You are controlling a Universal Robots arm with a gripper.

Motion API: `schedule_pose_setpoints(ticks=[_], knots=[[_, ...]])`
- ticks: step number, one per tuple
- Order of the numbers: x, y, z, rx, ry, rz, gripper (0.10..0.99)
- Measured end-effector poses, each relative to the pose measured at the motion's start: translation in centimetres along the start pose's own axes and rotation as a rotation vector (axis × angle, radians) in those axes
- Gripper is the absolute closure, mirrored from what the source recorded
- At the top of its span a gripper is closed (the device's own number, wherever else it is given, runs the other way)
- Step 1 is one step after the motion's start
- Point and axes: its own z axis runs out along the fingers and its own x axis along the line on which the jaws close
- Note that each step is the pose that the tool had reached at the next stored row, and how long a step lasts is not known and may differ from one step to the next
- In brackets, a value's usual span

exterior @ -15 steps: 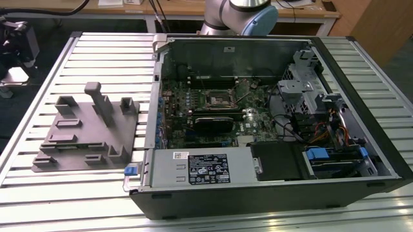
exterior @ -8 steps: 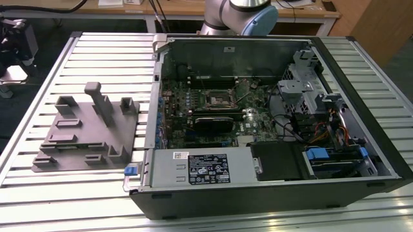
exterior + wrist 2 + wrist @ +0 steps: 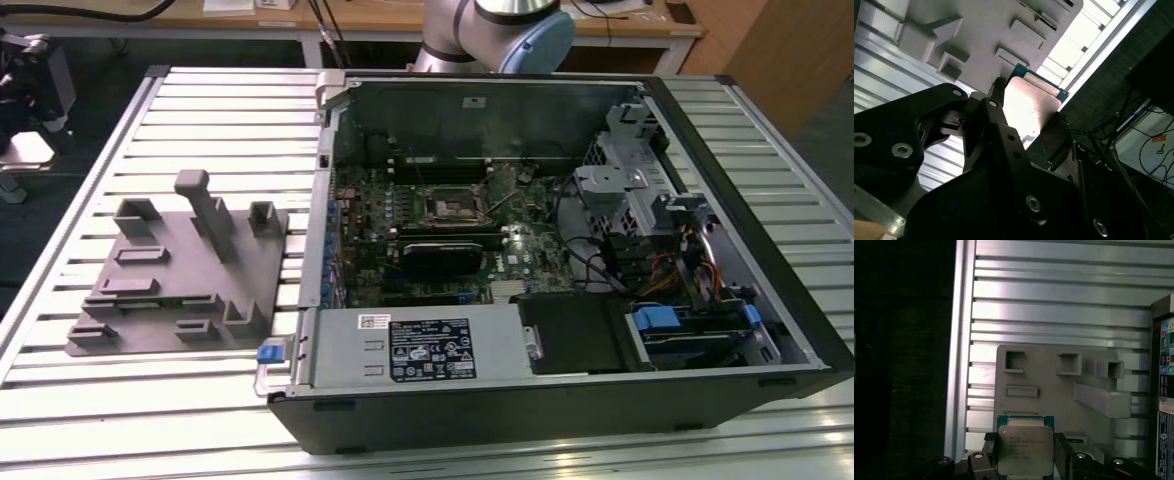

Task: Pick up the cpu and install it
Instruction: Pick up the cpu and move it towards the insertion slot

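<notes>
First wrist view: the cpu [image 3: 1025, 449] was clamped in the tool [image 3: 1025, 457]; the grey fixture [image 3: 1054, 390] was seen beyond the tool.

An open computer case [image 3: 534, 418] lies on a slatted aluminium table [image 3: 200, 110]; its motherboard [image 3: 387, 250] carries a dark CPU socket [image 3: 455, 207]; a labelled power supply [image 3: 420, 347] fills the near corner; a grey fixture [image 3: 174, 275] rests beside the case, on the exterior view's left; the robot arm [image 3: 497, 35] rises behind
</notes>
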Motion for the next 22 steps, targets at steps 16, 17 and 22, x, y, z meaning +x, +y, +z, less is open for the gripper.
schedule_pose_setpoints(ticks=[16, 17, 22], knots=[[0.00, 0.04, -1.13, 0.000, 0.0001, 0.000, 0.545], [0.00, 0.04, -1.24, 0.000, 0.0001, 0.000, 0.545], [0.00, 0.07, -1.95, 0.000, 0.0000, 0.000, 0.545]])
